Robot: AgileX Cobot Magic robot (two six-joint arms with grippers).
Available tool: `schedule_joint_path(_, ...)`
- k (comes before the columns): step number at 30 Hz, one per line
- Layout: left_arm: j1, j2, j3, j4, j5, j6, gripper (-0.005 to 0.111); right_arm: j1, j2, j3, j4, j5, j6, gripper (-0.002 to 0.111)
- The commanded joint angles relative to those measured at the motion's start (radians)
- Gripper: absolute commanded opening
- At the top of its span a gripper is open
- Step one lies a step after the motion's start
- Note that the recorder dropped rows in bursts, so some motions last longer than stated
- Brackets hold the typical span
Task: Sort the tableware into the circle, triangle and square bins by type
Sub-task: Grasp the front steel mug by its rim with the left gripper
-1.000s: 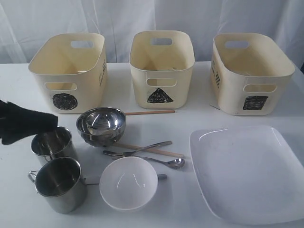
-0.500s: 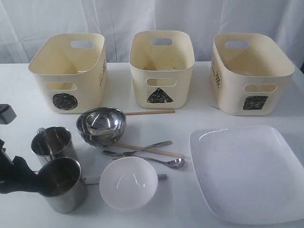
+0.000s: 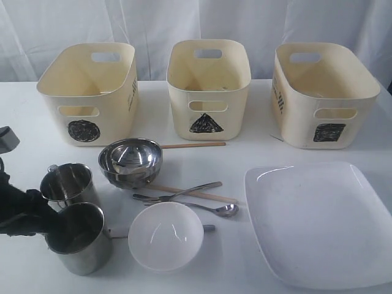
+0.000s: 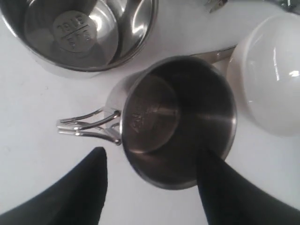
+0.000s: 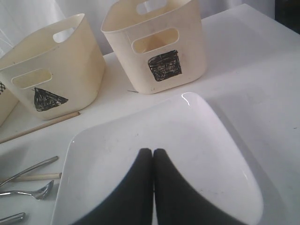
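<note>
Two pincers, one mug about to be taken.
At four o'clock the large white plate [image 3: 318, 220] lies under the right gripper [image 5: 153, 152], which is pressed shut and empty. At eight o'clock the nearer steel mug [image 3: 78, 236] sits at the left gripper [image 4: 151, 154], jaws spread wide, one finger seemingly inside the rim, nothing clamped. Thin steel looks light, stiff and slippery; pinching the wall beside the wire handle [image 4: 89, 129] should hold best.
</note>
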Motion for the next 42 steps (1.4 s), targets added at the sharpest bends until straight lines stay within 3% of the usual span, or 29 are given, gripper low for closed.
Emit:
schedule_joint_path(1,-0.004,0.043,0.007,-0.049,0.011,-0.013,0.054,-0.008,-0.006,0.0,0.0,-0.008,0.002,0.0)
schedule_joint_path(7,-0.004,0.089,0.007,-0.029,0.016,-0.032,0.036,-0.008,-0.006,0.0,0.0,-0.008,0.002,0.0)
schedule_joint_path(25,-0.004,0.184,0.007,-0.031,-0.009,-0.032,0.035,-0.008,-0.006,0.0,0.0,-0.008,0.002,0.0)
schedule_joint_path(28,-0.004,0.205,0.007,-0.031,-0.009,-0.032,0.026,-0.008,-0.006,0.0,0.0,-0.008,0.002,0.0)
schedule_joint_path(32,-0.004,0.211,0.007,-0.017,-0.002,-0.032,0.002,-0.008,-0.006,0.0,0.0,-0.008,0.002,0.0)
schedule_joint_path(36,-0.004,0.208,0.007,-0.017,0.062,-0.028,0.0,-0.008,-0.006,0.0,0.0,-0.008,0.002,0.0)
schedule_joint_path(42,-0.004,0.133,0.005,-0.017,0.281,-0.006,0.0,-0.008,-0.006,0.0,0.0,-0.008,0.002,0.0)
